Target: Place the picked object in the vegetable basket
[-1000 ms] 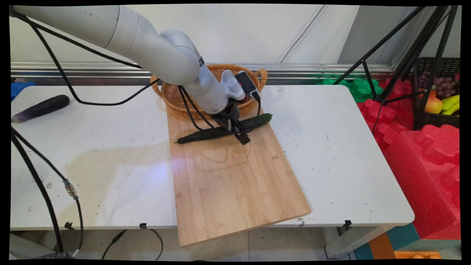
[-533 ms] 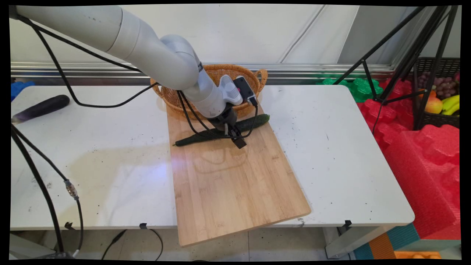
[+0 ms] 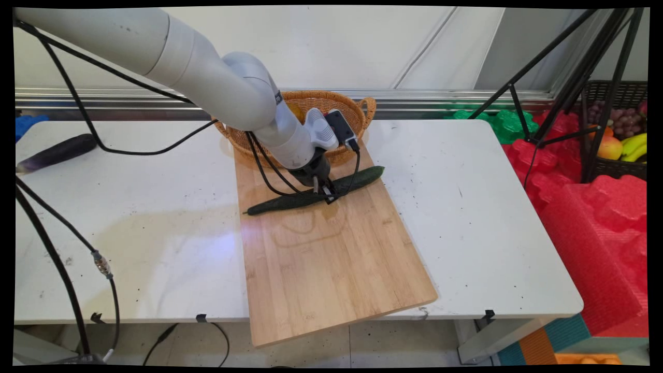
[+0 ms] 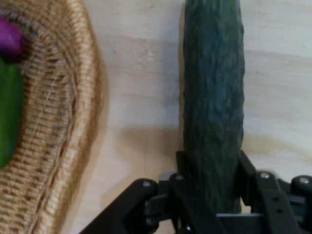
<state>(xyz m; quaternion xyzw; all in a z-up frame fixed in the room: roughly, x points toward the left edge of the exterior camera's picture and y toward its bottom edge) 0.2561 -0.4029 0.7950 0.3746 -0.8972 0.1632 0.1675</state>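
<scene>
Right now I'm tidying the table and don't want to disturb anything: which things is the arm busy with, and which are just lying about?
In use:
- gripper, fingers closed on the cucumber
- cucumber, lying across the cutting board's far end
- cutting board

Lying about:
- wicker basket, behind the board, produce inside
- eggplant, far left of the table

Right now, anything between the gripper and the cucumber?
Nothing visible. The gripper already has a finger on each side of the cucumber, which lies on the cutting board; the wicker basket sits off to the side.
</scene>
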